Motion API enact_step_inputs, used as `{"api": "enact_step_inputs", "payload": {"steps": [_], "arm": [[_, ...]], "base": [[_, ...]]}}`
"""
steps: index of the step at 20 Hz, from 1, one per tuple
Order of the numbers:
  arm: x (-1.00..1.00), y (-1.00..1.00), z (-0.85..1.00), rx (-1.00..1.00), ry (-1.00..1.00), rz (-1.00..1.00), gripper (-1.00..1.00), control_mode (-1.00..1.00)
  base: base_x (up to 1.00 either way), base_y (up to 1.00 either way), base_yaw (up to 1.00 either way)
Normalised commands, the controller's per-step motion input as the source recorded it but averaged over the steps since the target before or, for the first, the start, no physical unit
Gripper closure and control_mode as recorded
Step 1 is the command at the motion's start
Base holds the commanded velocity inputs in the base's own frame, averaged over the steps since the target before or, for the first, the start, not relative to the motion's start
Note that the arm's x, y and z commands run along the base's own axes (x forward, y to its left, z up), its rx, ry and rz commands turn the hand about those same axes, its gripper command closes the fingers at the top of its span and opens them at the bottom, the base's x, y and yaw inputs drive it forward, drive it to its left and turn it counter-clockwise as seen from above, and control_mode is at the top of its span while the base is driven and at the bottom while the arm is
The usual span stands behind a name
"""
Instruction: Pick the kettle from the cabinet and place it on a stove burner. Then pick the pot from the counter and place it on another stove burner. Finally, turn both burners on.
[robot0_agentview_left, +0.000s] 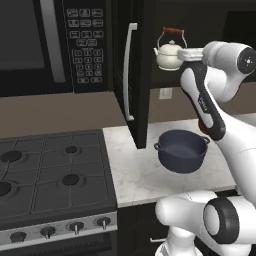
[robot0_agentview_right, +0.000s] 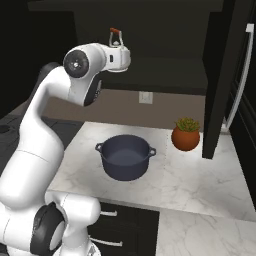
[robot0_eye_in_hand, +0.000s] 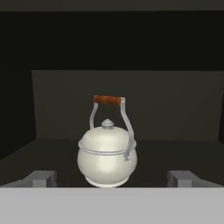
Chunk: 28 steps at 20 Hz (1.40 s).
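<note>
The kettle (robot0_eye_in_hand: 107, 153) sits upright on the shelf inside the open cabinet (robot0_agentview_left: 131, 75), above and behind the pot (robot0_agentview_left: 182, 151), which rests on the tabletop (robot0_agentview_left: 135, 170) below it. The jaws are spread as wide as they go and hold nothing; in the hand view their two tips flank the kettle on either side, with the kettle a little beyond them.

The likely step is closing in on the kettle for the first pick.

Several things could go wrong from here:
- The kettle body is round and smooth, so a squeeze placed too high or too low on its curve could make it slip out or tip.
- The thin arched handle (robot0_eye_in_hand: 109, 101) stands above the lid; a rise in the approach could catch it and knock the kettle back on the shelf.
- The open cabinet door stands just beside the kettle toward the stove (robot0_agentview_left: 52, 172), so a direct swing that way could strike it.
- The pot lies right below the kettle; a dropped kettle would land on or near it.
</note>
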Motion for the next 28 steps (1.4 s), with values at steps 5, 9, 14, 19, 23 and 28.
{"api": "enact_step_inputs", "payload": {"steps": [5, 9, 14, 19, 23, 28], "arm": [[0.21, 0.0, 0.0, 0.0, 0.0, 0.0, -1.0, -1.0], [0.09, 0.0, 0.0, 0.0, 0.0, 0.0, -1.0, -1.0], [0.26, 0.0, 0.0, 0.0, 0.0, 0.0, -1.0, -1.0], [0.26, -0.01, 0.0, 0.0, 0.0, 0.01, -1.0, -1.0], [0.29, -0.21, 0.0, 0.0, 0.0, 0.05, -1.0, -1.0], [0.4, -0.4, 0.0, 0.02, 0.0, 0.09, -1.0, -1.0]], "base": [[0.0, 0.0, 0.0], [0.0, 0.0, 0.0], [0.0, 0.0, 0.0], [0.0, 0.0, 0.0], [0.0, 0.0, 0.0], [0.0, 0.0, 0.0]]}}
